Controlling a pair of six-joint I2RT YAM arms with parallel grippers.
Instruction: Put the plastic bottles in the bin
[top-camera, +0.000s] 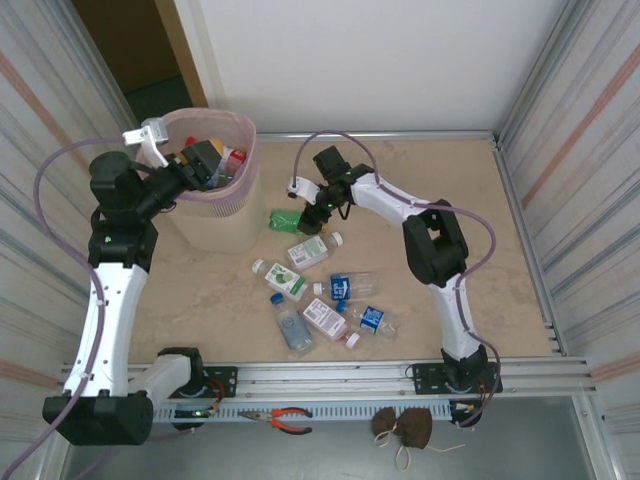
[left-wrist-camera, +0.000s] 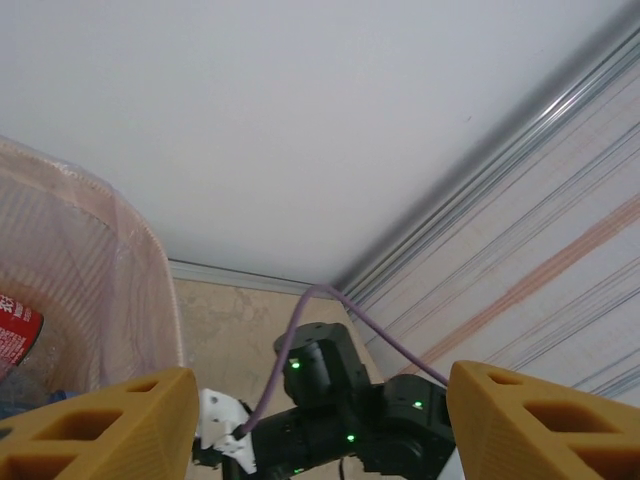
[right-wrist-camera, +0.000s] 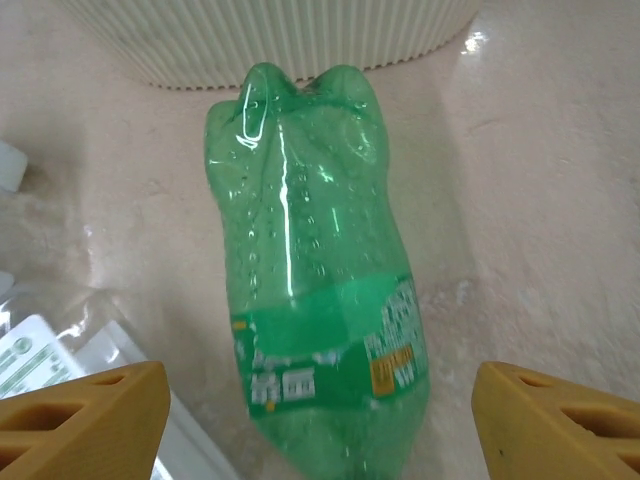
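The beige bin (top-camera: 215, 225) with a pink liner stands at the back left, and its ribbed wall (right-wrist-camera: 270, 40) fills the top of the right wrist view. My left gripper (top-camera: 210, 165) hovers over its mouth, open (left-wrist-camera: 320, 430) and empty. Bottles lie inside the bin, one with a red label (left-wrist-camera: 14, 335). A green bottle (top-camera: 285, 220) lies on the floor beside the bin. My right gripper (top-camera: 313, 214) is low over it, open (right-wrist-camera: 320, 430), one yellow finger (right-wrist-camera: 80, 420) on each side of the green bottle (right-wrist-camera: 310, 260). Several more bottles (top-camera: 328, 318) lie scattered mid-floor.
Striped walls close in the left and right sides, with a white wall at the back. A white-labelled bottle (right-wrist-camera: 40, 365) lies just beside my right gripper. Pliers (top-camera: 290, 420) and a brown pouch (top-camera: 405, 428) rest on the near ledge.
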